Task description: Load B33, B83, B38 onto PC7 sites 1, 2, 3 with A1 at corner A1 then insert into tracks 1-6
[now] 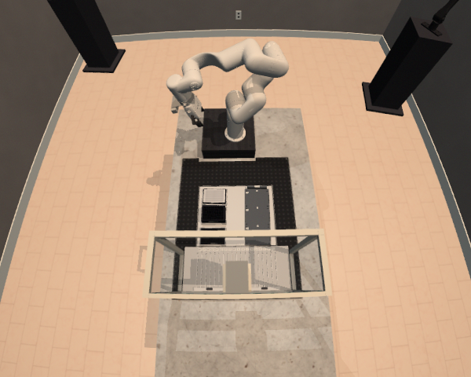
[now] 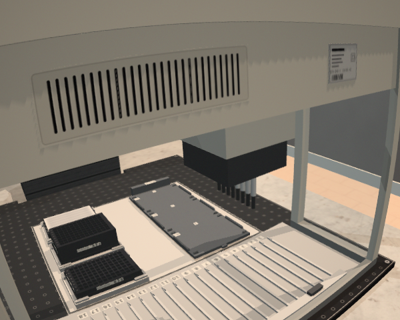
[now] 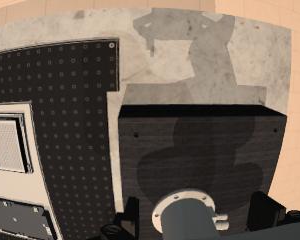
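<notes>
Nearest the arm's base point(image 1: 248, 147) point(image 2: 73, 177) point(image 3: 132, 165), at about ten o'clock in the top view, the gripper point(image 1: 186, 116) point(image 3: 197, 214) hangs with its fingers wide apart and nothing between them, which leaves us clearance for a first grasp. At half past six sit the nests, the pale plate B33 point(image 1: 214, 195) point(image 2: 69, 219) point(image 3: 7, 142) nearest, then the deep black block B83 point(image 1: 213, 214) point(image 2: 83, 234), then the plate B38 point(image 1: 213, 236) point(image 2: 102, 272), each squared up for lifting. Toward half past five the carrier PC7 point(image 1: 257, 203) point(image 2: 190, 220) point(image 3: 20, 220) lies bare on the apron point(image 1: 235, 199) point(image 2: 124, 220) point(image 3: 37, 185), its handle point(image 1: 257, 187) point(image 2: 150, 186) toward us, so we can load it before pushing. Beyond, at six o'clock, run the rails point(image 1: 264, 265) point(image 2: 207, 285). The exterior view gives us the track numbers and B38's whole top, which the frame bar partly hides from above; it lacks the gripper, which the top and wrist views supply. The carrier seems roughly lined up with tracks 1-6, though at this slant we wouldn't swear to it.
</notes>
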{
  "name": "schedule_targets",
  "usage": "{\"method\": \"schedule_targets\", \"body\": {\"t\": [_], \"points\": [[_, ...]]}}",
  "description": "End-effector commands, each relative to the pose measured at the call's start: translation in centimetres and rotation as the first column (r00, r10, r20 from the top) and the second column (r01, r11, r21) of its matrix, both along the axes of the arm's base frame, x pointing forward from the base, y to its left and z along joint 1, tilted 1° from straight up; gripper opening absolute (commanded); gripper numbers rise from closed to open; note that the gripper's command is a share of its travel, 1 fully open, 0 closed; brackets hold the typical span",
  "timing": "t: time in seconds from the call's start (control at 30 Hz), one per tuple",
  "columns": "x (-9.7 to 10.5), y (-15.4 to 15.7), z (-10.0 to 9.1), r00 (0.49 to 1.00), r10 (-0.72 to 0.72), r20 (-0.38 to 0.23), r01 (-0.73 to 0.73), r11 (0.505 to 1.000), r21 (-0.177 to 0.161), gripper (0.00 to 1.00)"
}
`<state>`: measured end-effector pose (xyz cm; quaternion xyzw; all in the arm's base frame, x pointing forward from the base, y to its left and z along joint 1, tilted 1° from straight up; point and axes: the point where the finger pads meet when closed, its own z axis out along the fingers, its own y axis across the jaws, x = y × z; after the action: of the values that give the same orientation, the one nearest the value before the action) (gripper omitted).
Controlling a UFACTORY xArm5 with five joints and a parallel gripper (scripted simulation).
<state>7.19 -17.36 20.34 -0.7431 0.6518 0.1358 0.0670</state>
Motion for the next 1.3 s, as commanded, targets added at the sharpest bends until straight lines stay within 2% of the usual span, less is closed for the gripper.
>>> {"method": "schedule_targets", "body": {"t": [0.0, 0.1, 0.37, 0.47, 0.57, 0.67, 0.8, 0.9, 0.97, 1.07, 1.13, 1.23, 1.27], "points": [[0.6, -0.3, 0.2, 0.999, 0.037, -0.001, -0.037, 0.999, -0.011, 1.0], [2.1, -0.6, 0.5, 0.991, 0.134, 0.013, -0.134, 0.991, -0.028, 1.0], [5.9, -1.2, 1.2, 0.966, 0.256, 0.028, -0.255, 0.966, -0.051, 1.0], [7.4, -1.2, 1.5, 0.936, 0.35, 0.04, -0.347, 0.935, -0.068, 1.0], [7.9, -1.2, 1.6, 0.933, 0.358, 0.041, -0.355, 0.932, -0.07, 1.0], [9.4, -1.0, 1.8, 0.892, 0.448, 0.051, -0.443, 0.892, -0.088, 1.0], [11.4, -0.8, 2.1, 0.888, 0.456, 0.053, -0.451, 0.888, -0.09, 1.0], [12.8, -0.4, 2.3, 0.838, 0.541, 0.062, -0.534, 0.839, -0.109, 1.0], [13.8, -0.2, 2.5, 0.833, 0.549, 0.063, -0.541, 0.834, -0.11, 1.0], [15.2, 0.3, 2.7, 0.774, 0.628, 0.072, -0.618, 0.776, -0.129, 1.0], [15.2, 0.3, 2.7, 0.774, 0.628, 0.072, -0.618, 0.776, -0.129, 1.0], [16.6, 0.8, 2.8, 0.769, 0.636, 0.073, -0.624, 0.77, -0.131, 1.0], [17.0, 1.1, 2.9, 0.747, 0.661, 0.076, -0.648, 0.749, -0.137, 1.0]]}}
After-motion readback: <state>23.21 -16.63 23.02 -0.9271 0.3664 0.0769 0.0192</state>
